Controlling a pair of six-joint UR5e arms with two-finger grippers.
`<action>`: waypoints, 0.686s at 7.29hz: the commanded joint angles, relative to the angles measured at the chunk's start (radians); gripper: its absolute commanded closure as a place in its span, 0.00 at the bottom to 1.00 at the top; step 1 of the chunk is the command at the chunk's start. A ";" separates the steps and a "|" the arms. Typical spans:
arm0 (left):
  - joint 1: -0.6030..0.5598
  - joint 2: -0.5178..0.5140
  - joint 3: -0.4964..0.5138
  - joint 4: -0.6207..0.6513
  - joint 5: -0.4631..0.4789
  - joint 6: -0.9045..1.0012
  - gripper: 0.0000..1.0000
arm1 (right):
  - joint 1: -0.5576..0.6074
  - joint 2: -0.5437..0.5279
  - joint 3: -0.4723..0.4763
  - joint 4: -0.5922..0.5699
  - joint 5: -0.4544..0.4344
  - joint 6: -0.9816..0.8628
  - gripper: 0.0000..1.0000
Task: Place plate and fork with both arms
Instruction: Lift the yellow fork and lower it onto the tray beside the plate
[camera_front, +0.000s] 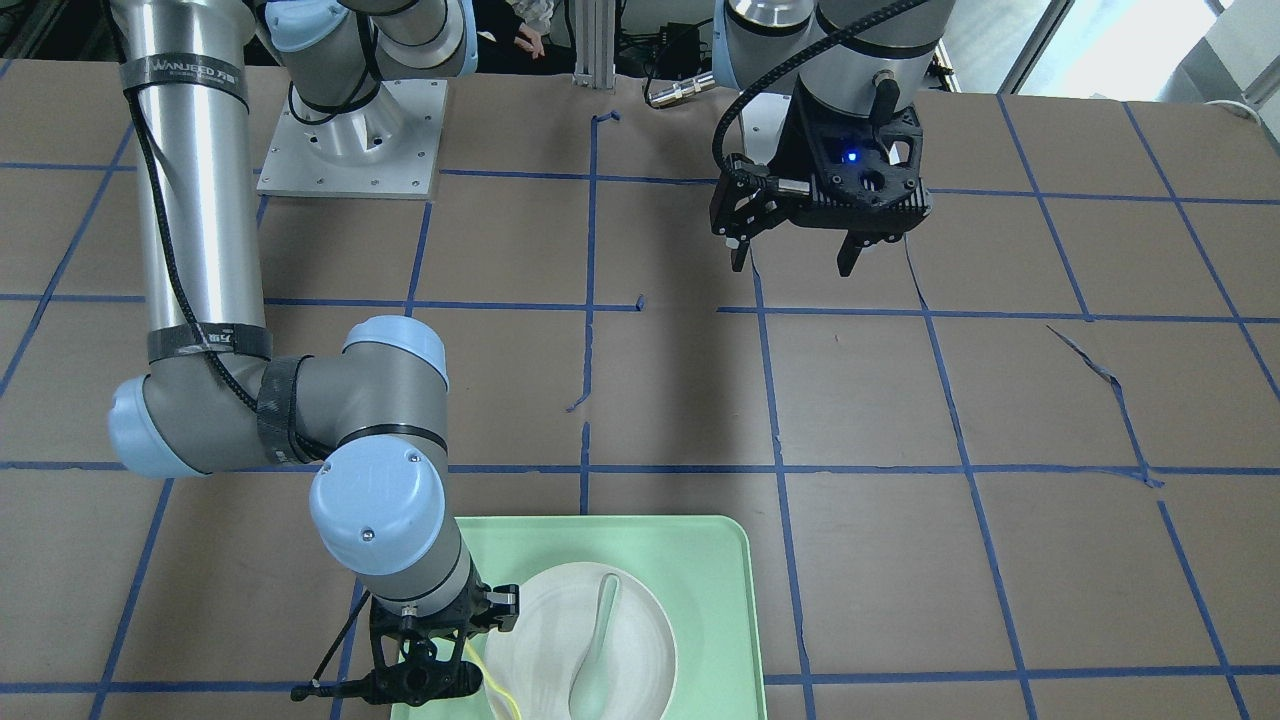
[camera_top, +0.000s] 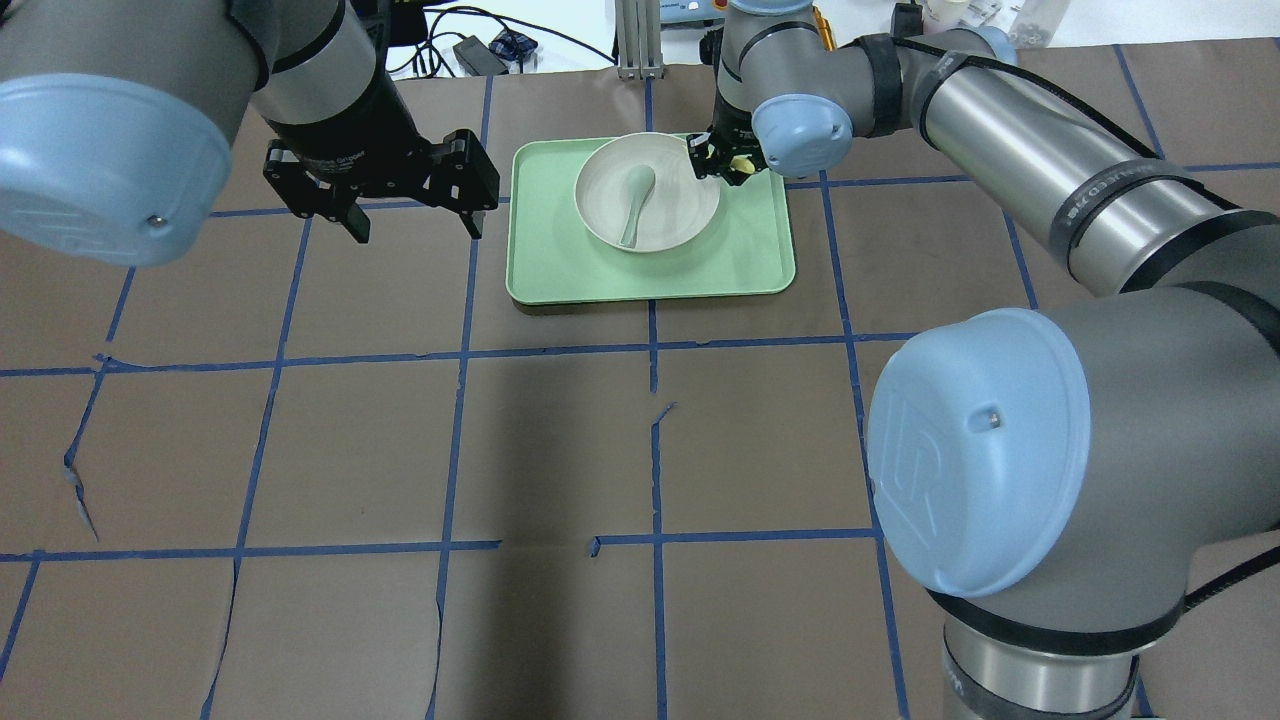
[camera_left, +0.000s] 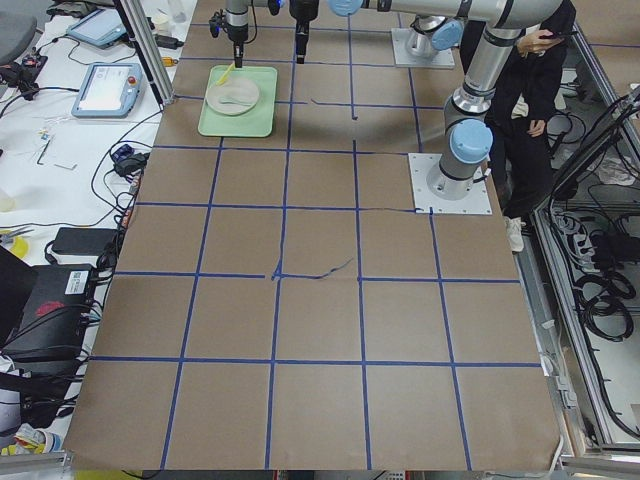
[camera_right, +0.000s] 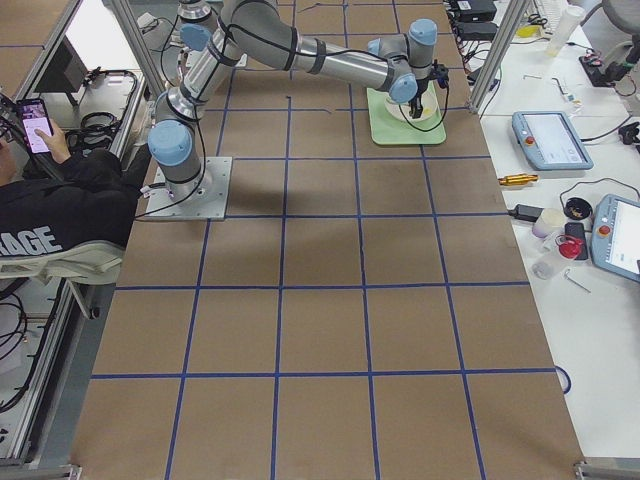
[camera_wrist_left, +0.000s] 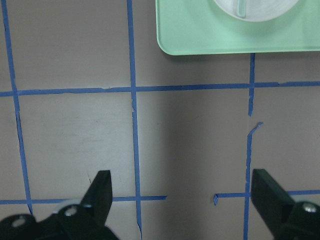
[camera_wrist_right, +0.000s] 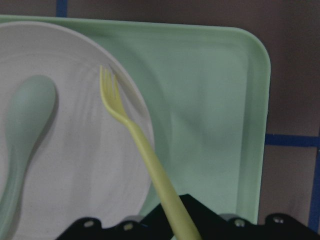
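The off-white plate (camera_top: 665, 215) sits in the mint-green tray (camera_top: 745, 255) with a pale grey-green spoon (camera_top: 634, 203) lying in it. My right gripper (camera_top: 722, 160) is shut on the handle of the yellow fork (camera_wrist_right: 145, 155) and holds it tilted, tines just over the plate's (camera_wrist_right: 75, 165) rim on the tray's right side. The fork (camera_front: 497, 688) also shows beside the plate (camera_front: 640, 650) in the front view. My left gripper (camera_top: 415, 225) is open and empty, above the table to the left of the tray. In its wrist view its fingers (camera_wrist_left: 100, 192) are spread wide over bare table.
The table is brown paper with a blue tape grid and a few tears. The tray (camera_front: 700, 570) lies at the far middle of the table. The right arm's elbow (camera_front: 380, 380) hangs above the table near the tray. Monitors and cables sit beyond the table's far edge.
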 joint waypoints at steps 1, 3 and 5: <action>0.000 0.000 -0.003 0.002 0.001 -0.002 0.00 | -0.004 -0.011 0.067 -0.010 -0.037 -0.005 0.80; 0.000 -0.005 -0.003 0.003 -0.001 -0.003 0.00 | -0.004 -0.010 0.076 -0.010 -0.025 -0.001 0.25; 0.000 -0.006 -0.003 0.003 0.001 -0.003 0.00 | -0.004 -0.022 0.151 -0.019 -0.023 -0.002 0.00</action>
